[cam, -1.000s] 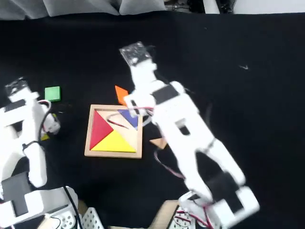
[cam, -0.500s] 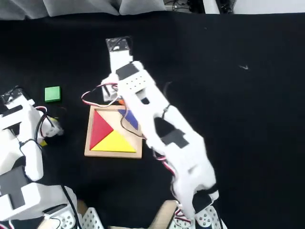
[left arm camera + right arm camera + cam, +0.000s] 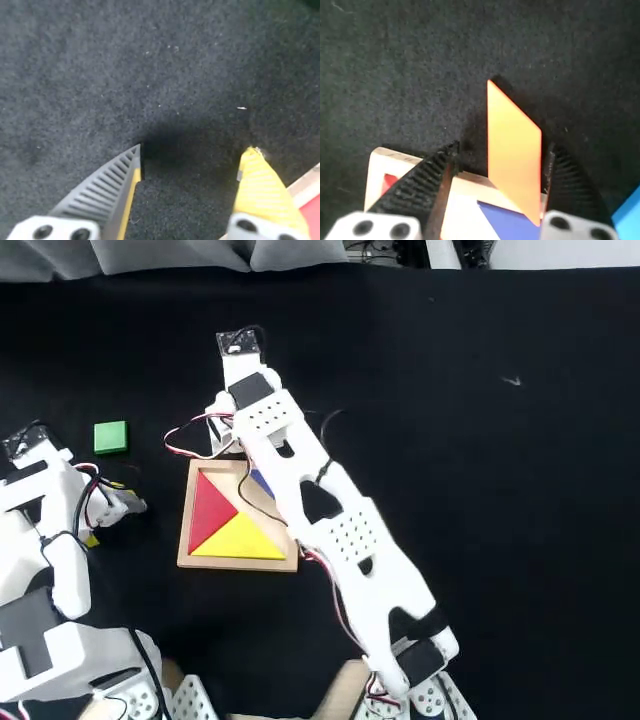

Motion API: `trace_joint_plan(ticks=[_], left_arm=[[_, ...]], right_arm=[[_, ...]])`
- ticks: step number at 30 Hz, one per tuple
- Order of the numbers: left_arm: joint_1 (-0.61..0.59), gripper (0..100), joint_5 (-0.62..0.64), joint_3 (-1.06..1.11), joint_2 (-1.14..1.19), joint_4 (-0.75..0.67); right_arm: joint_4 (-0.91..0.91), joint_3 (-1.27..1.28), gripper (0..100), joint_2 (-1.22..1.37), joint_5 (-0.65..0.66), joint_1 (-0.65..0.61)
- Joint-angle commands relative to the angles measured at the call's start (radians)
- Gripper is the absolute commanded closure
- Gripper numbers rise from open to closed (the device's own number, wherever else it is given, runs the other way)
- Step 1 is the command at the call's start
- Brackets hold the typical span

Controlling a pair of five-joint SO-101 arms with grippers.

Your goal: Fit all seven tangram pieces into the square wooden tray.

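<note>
The square wooden tray [image 3: 186,540] holds a red triangle [image 3: 205,510], a yellow triangle [image 3: 240,538] and a blue piece [image 3: 260,480] half hidden under my right arm [image 3: 300,475]. My right gripper [image 3: 504,147] is open at the tray's far edge. An orange parallelogram [image 3: 515,150] sits between its fingers, overlapping the tray's rim [image 3: 395,157] and close against one finger [image 3: 570,185]. My left gripper [image 3: 192,155] is open over bare cloth just left of the tray, whose corner [image 3: 306,184] shows beside one fingertip. In the high view the left gripper [image 3: 135,505] sits left of the tray.
A green square [image 3: 110,436] lies on the black cloth to the far left of the tray. A small yellow bit [image 3: 92,531] shows beside my left arm. A light blue piece [image 3: 627,215] sits at the edge of the right wrist view. The right half of the table is open cloth.
My right arm has swung left and stretched to the tray's far edge, now covering the orange piece in the high view. The left gripper has shifted slightly toward the tray.
</note>
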Motion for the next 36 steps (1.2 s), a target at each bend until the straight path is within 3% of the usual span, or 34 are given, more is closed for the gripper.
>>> trace_joint_plan(ticks=[1, 9, 22, 28, 36], left_arm=[[0.008, 69, 0.002, -0.015, -0.005, -0.011], [0.008, 69, 0.002, -0.015, -0.003, -0.011], [0.013, 69, 0.002, -0.015, 0.002, -0.011], [0.013, 69, 0.002, -0.015, 0.002, -0.011], [0.016, 69, 0.002, -0.015, 0.003, -0.011]], right_arm=[[0.051, -0.189, 80.6, 0.053, -0.005, 0.028], [0.172, -0.473, 84.3, 0.188, -0.003, 0.054], [0.21, -0.472, 84.3, 0.17, -0.005, 0.052], [0.242, -0.467, 85.2, 0.027, -0.003, 0.057], [0.244, -0.325, 97.0, -0.271, 0.112, 0.006]])
